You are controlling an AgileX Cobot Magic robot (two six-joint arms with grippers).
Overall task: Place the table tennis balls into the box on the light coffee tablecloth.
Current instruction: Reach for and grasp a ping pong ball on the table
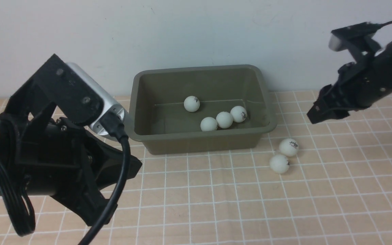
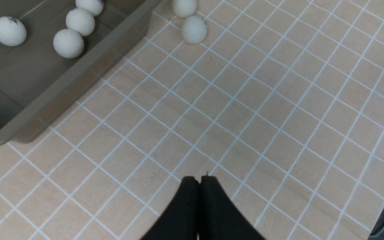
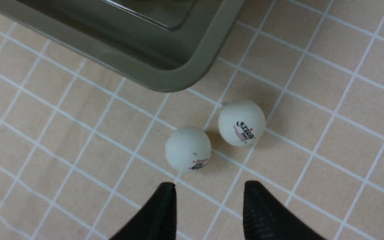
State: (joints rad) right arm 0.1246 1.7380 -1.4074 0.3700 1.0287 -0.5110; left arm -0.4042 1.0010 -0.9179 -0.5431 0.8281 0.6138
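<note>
Front and left, the robot's left arm fills the foreground, its left gripper (image 1: 133,168) hanging high over the light coffee tablecloth (image 1: 216,200), near the box's front left corner. Check the left wrist view: the left gripper (image 2: 198,181) has its two black fingers pressed tight together, nothing between them, with bare checked cloth beneath.

Over to the box (image 1: 199,144) now. It's olive green and sits on the cloth, back against the pale wall (image 1: 196,30). Four table tennis balls are already inside on its floor: a lone ball (image 1: 192,103) toward the back, and a row of three (image 1: 224,119) (two of them touching, the third just beside) toward the front right.

Two more are out on the cloth, just off the box's front right corner: the farther ball (image 1: 288,147), dark logo showing, and the nearer ball (image 1: 279,163) just beside it.

On the right, the right gripper (image 1: 313,115) is held up in the air beside the box's right end, angled down. From the right wrist view, the right gripper (image 3: 208,190) has its fingers spread apart, gripping nothing, with both loose balls on the cloth just past the tips and the box's rounded corner (image 3: 178,83) beyond.
</note>
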